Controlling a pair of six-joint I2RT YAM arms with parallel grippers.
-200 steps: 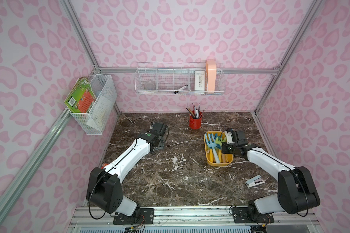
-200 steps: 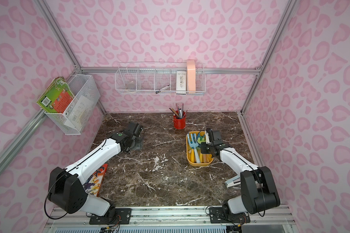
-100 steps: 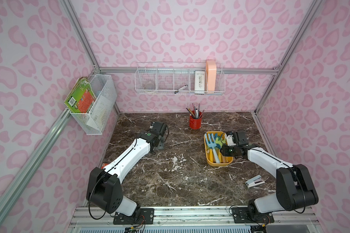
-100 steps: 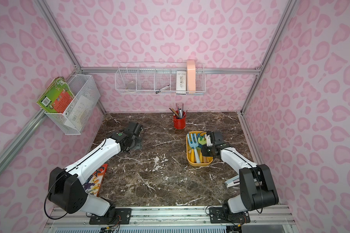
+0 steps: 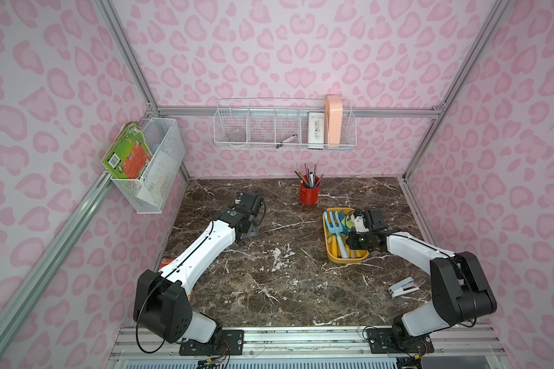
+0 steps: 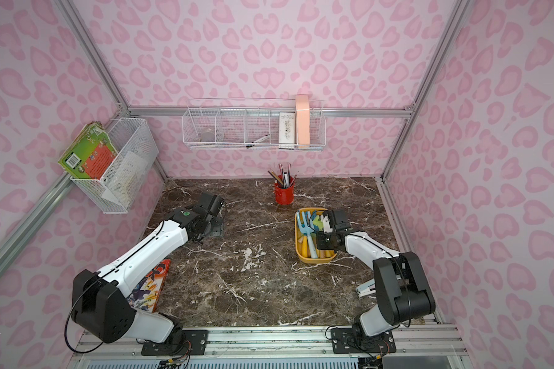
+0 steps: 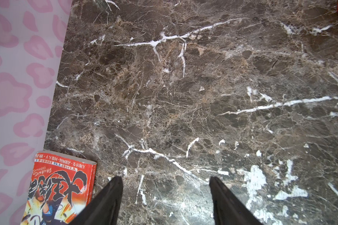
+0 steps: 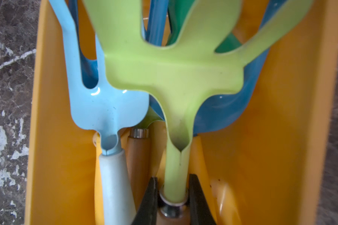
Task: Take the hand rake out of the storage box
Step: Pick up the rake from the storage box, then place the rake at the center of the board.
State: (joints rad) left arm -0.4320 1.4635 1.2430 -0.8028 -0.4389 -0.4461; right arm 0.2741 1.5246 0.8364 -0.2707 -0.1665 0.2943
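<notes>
Lime-green hand rake [image 8: 176,78] neck clamped between right fingers [image 8: 197,198] | likely for lifting from storage box [image 8: 281,136] | left fingers [image 7: 105,200] spread, empty

Twin white-and-black robot arms bolted to one aluminium rail [image 5: 301,338].
The left arm [image 5: 205,247] and right arm [image 5: 413,252] share white link shells, bulky black joint housings, a green dot by each wrist, black cables looping at the rail, and tapered black jaws.
</notes>
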